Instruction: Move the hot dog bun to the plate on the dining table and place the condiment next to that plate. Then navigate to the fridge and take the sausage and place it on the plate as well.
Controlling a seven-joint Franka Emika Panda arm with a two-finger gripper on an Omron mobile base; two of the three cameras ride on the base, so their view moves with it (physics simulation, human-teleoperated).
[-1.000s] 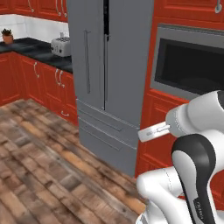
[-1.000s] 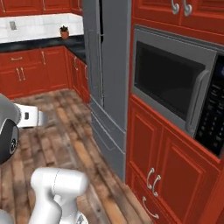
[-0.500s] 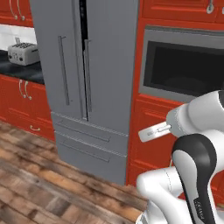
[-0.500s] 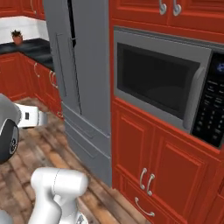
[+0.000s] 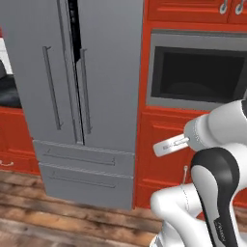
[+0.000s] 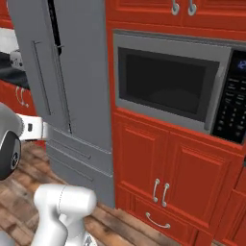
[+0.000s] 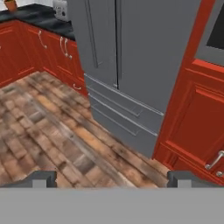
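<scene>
Two grey doors of the fridge [image 5: 72, 91] now fill the 10 o'clock half of the left base view, larger than a second ago as the base closes in, gripper [image 7: 111, 179] spread wide and empty, sausage retrieval pending.

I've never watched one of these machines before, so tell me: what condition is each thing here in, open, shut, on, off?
fridge: upper doors not quite shut, a dark gap shows between them; both lower drawers shut.
microwave: door shut, inside dark.
cabinets: doors shut.
gripper: open, holding nothing, pointed at the wood floor before the fridge.
</scene>
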